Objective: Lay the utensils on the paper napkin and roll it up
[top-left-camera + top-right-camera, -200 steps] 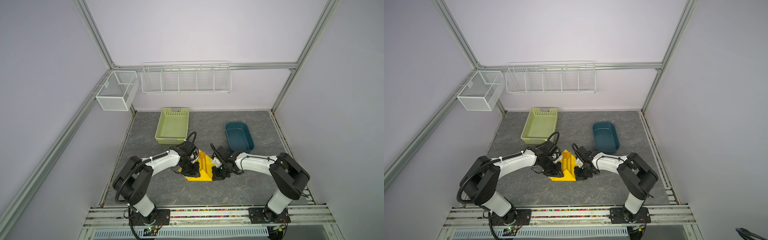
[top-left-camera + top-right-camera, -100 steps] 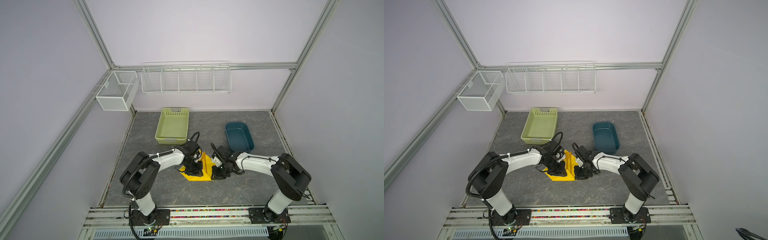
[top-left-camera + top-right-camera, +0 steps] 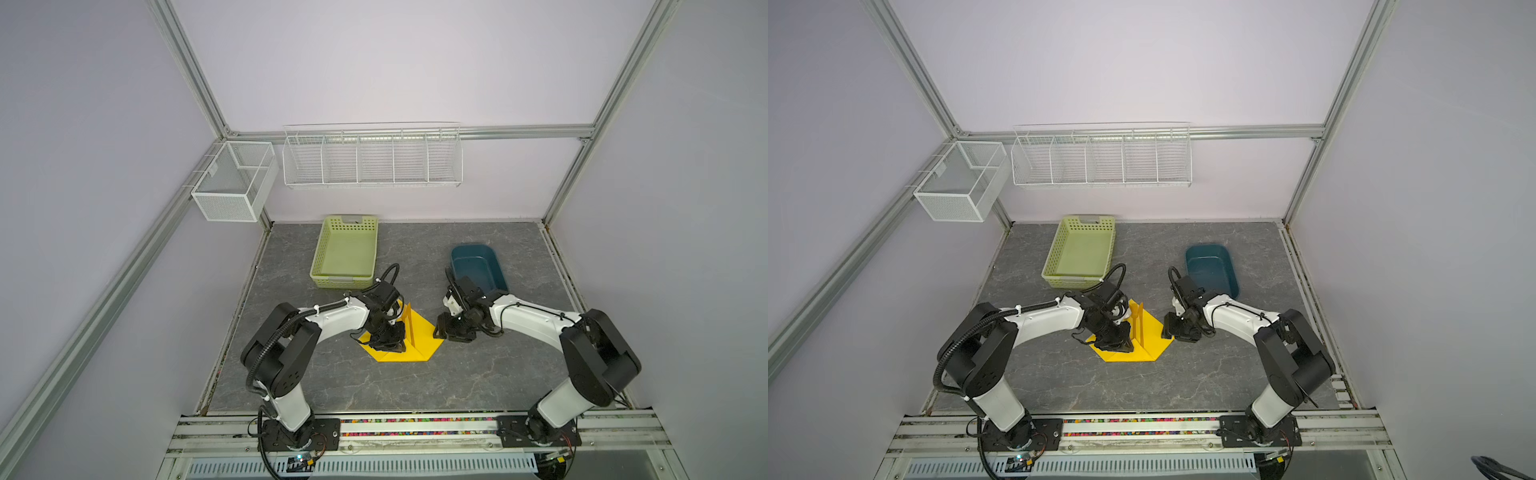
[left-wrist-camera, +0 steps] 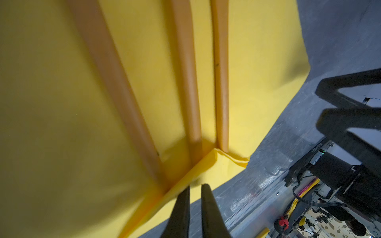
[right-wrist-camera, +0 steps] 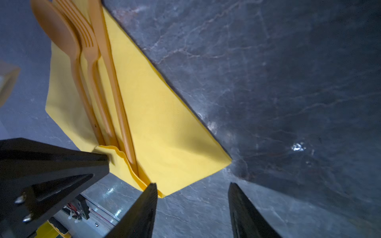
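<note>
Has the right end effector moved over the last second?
Yes. The right end effector has drawn slightly back from the paper napkin toward the blue tub, and its jaws now stand open.

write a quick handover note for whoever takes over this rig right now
Left claw: shut, tips at the folded-up flap of the paper napkin; I cannot confirm that it pinches the paper.
Right claw: open, empty, at the napkin's edge.
Things: the utensils lie side by side on the napkin, handle ends tucked under the flap.
Done: utensils placed, one corner folded over them.
Left: roll the napkin around them.
</note>
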Robot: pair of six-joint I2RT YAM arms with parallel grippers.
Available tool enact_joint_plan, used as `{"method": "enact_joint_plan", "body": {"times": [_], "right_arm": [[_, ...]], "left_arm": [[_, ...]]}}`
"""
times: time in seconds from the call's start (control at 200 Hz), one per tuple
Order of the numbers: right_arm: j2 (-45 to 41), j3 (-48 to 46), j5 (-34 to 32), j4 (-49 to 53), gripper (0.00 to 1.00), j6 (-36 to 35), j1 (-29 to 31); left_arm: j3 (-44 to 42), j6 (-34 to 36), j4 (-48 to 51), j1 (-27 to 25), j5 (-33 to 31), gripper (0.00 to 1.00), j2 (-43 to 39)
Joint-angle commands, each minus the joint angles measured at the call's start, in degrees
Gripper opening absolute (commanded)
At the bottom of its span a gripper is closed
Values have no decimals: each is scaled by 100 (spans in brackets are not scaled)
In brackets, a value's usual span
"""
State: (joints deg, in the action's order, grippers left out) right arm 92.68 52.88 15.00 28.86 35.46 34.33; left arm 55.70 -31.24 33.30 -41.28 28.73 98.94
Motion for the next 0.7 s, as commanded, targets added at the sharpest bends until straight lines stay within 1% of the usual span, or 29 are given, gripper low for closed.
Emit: {"method": "enact_joint_plan", "body": {"times": [0.0,0.17,0.265,0.565,0.585,0.695], "right_arm": [[182,38,-41,10,59,126,-40],[372,27,-189,-125,59,153,-47],[473,18,-130,-261,58,129,-51],[523,-217,1078,-1601,54,456,-14],[523,-377,1149,-1670,53,476,-16],[490,-487,1501,-2038,52,649,3]], "left_arm": [[-32,-40,-16,-9,-69,13,116],[-55,-38,-16,-12,-83,13,123],[-68,-33,-16,-11,-78,13,117],[-68,-31,-12,-12,-83,14,112],[-67,-32,-10,-12,-85,13,117],[-67,-33,0,-12,-79,13,112]]}}
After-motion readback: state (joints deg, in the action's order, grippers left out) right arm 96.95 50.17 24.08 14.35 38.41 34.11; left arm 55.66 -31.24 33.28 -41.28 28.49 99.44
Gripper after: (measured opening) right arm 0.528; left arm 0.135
